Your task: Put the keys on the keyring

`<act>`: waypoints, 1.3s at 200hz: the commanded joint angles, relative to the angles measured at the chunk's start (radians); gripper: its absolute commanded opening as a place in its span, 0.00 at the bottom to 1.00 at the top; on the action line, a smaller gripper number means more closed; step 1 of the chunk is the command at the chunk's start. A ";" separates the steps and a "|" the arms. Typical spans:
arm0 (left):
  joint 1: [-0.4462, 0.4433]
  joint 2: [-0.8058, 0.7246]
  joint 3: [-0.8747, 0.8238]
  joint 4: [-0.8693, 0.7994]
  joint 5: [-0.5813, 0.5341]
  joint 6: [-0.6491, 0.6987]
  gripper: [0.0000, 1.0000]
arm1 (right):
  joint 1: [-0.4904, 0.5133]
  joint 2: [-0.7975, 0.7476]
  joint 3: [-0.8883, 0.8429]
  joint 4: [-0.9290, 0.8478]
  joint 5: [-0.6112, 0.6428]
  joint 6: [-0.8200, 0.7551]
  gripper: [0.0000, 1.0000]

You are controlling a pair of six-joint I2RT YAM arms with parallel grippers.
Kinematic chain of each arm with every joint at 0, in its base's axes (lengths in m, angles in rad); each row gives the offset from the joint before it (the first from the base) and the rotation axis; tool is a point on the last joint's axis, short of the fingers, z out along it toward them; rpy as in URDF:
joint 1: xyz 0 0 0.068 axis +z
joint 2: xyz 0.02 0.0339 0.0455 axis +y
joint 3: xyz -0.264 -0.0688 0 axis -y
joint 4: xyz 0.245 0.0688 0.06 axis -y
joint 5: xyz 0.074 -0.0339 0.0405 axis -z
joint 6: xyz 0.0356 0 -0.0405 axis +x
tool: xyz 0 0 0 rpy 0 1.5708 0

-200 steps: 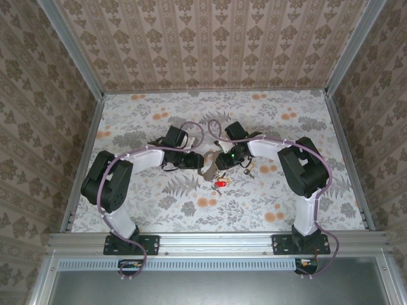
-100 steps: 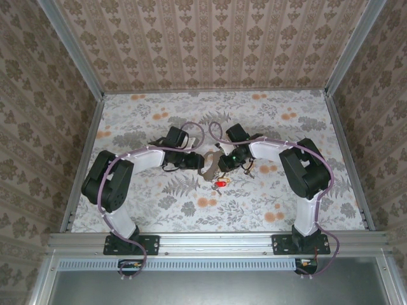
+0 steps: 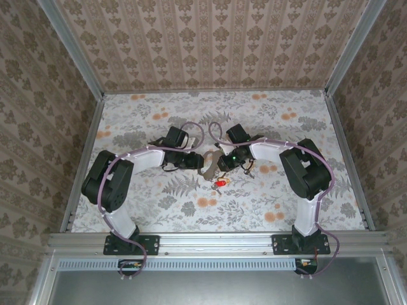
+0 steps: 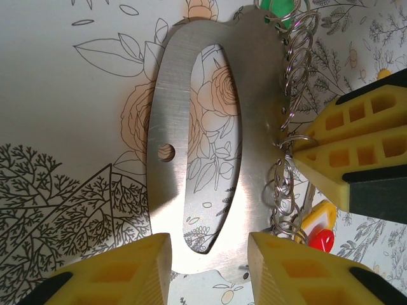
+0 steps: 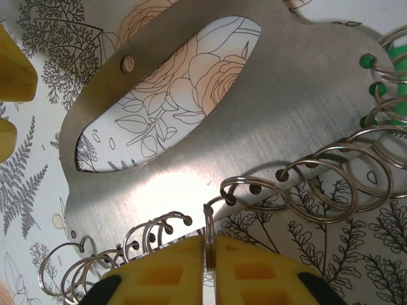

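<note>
The keyring (image 4: 257,127) is a flat brushed-steel oval plate with a long slot, lying on the flowered table (image 3: 159,121). Several small split rings (image 5: 331,184) hang from holes along one edge. My left gripper (image 4: 210,254) is part open over the plate's narrow end, one yellow finger on each side. My right gripper (image 5: 210,244) is shut on one split ring (image 5: 208,222) that stands on edge between its pads. Keys lie beside the ring edge: a red tag (image 4: 322,240), a yellow tag (image 4: 318,216) and a green tag (image 4: 280,9). From above, both grippers meet at the plate (image 3: 206,164).
The red tag (image 3: 220,182) lies on the table just nearer than the plate. More small key parts (image 3: 249,169) sit by the right arm's wrist. Patterned walls (image 3: 216,44) and metal rails (image 3: 82,159) close in the table on three sides.
The right gripper's jaws have closed onto a split ring and shifted slightly. The left gripper is still over the plate in the same place.
</note>
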 commanded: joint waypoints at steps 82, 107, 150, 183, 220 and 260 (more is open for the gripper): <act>-0.005 -0.013 -0.016 -0.014 0.023 -0.009 0.35 | 0.008 -0.042 -0.025 0.056 -0.021 -0.015 0.01; -0.003 -0.035 -0.016 -0.035 0.016 0.002 0.35 | 0.008 -0.088 -0.060 0.090 -0.040 -0.025 0.00; 0.042 -0.222 -0.055 -0.061 0.055 0.081 0.30 | 0.026 -0.293 -0.125 0.153 -0.185 -0.099 0.00; 0.048 -0.475 -0.111 0.029 0.156 0.120 0.33 | 0.047 -0.442 -0.100 0.142 -0.288 -0.139 0.00; 0.037 -0.731 -0.137 0.131 0.292 0.158 0.34 | 0.057 -0.555 -0.051 0.188 -0.431 -0.108 0.00; 0.041 -0.775 -0.066 0.051 0.427 0.214 0.33 | 0.057 -0.598 0.006 0.261 -0.564 -0.040 0.00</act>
